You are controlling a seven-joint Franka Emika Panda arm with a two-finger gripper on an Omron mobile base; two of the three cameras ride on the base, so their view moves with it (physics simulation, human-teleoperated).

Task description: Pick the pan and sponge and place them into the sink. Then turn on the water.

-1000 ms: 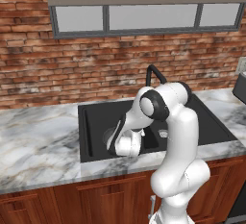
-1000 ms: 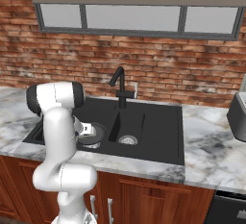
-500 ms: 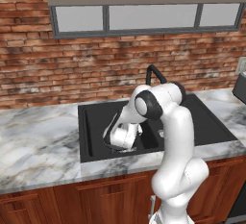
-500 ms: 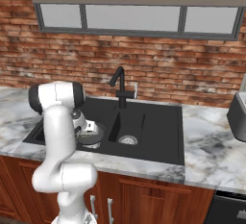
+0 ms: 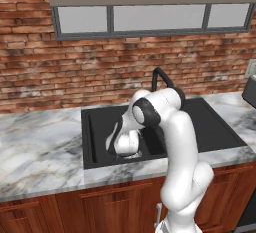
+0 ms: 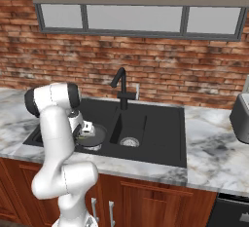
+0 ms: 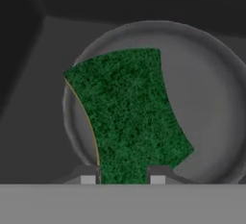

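Observation:
My gripper (image 7: 122, 178) is shut on the sponge (image 7: 127, 112), whose dark green scrub face points at the camera with a thin yellow edge on its left. Right under it lies the round dark grey pan (image 7: 211, 98), on the floor of the left basin of the black sink (image 6: 160, 133). From the right base view, the gripper (image 6: 86, 130) hangs low in that basin just over the pan (image 6: 97, 136). In the left base view, the white hand covers most of the pan inside the sink (image 5: 87, 142). I cannot tell whether sponge and pan touch. No water falls from the faucet (image 6: 121, 85).
The right basin has a round steel drain (image 6: 129, 142). The black faucet (image 5: 160, 77) rises behind the divider, close to my forearm. Marble counter (image 5: 40, 147) runs on both sides. A grey appliance (image 6: 240, 119) stands at the far right, with a brick wall behind.
The hand has shifted only slightly over the left basin, still holding the sponge above the pan. The pan has not moved.

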